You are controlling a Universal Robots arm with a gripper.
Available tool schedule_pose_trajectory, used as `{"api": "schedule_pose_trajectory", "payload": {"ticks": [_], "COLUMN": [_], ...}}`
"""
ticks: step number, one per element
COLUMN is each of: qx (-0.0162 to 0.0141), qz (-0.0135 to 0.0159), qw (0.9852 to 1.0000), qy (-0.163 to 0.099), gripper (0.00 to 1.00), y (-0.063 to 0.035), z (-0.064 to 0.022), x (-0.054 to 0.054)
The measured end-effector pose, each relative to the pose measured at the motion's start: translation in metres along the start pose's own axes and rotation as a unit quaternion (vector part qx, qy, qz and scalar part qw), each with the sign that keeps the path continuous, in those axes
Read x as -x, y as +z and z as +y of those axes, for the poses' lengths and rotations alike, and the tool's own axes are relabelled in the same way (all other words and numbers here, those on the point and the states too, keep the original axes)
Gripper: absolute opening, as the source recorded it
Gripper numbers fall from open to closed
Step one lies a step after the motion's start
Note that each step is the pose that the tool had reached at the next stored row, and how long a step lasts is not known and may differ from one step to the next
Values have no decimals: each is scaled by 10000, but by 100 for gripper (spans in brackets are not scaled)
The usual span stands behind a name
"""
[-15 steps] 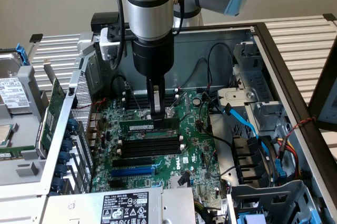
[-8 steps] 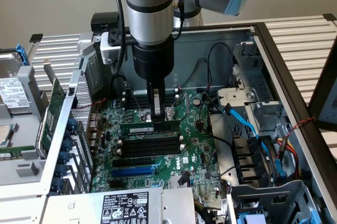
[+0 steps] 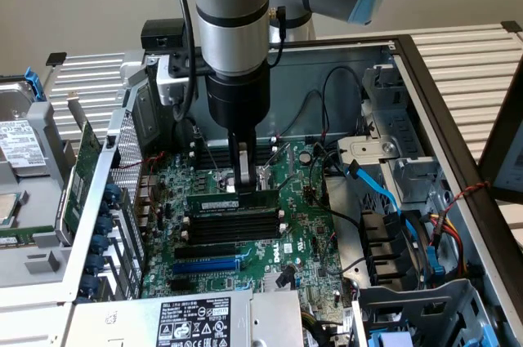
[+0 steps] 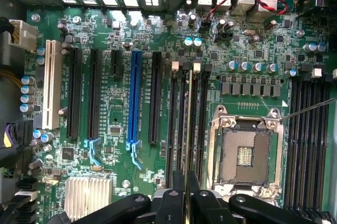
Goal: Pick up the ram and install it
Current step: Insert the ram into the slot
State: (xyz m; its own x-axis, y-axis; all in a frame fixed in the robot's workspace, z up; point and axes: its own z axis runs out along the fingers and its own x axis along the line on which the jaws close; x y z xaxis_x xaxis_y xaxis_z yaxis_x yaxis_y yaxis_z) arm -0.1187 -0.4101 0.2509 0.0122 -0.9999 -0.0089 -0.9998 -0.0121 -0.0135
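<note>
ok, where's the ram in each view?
Exterior view: the ram lies level under the hand, at the black slots mid-board.
Wrist view: the ram shows edge-on, a thin line running out from the hand.
Shared landmark: the blue slot.

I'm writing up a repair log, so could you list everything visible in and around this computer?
ram: one, green, on edge at the long slots
circuit board: one, green, on the case floor
long slots: several, black, beside the ram
blue slot: one, blue, between black slots
white slot: one, white, near the board's edge
processor socket: one, silver frame, beside the long slots
hard drive: one, silver, exterior view's left
arm: one, silver, above the board
gripper: one, black, shut on the ram
</note>
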Motion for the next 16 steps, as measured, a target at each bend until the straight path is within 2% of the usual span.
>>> {"api": "schedule_pose_trajectory", "payload": {"ticks": [11,16], "qx": [0,11], "qz": [4,5], "qw": [10000,10000], "qy": [-46,-45], "gripper": [14,14], "y": [21,28], "z": [0,0], "x": [-13,-30]}}
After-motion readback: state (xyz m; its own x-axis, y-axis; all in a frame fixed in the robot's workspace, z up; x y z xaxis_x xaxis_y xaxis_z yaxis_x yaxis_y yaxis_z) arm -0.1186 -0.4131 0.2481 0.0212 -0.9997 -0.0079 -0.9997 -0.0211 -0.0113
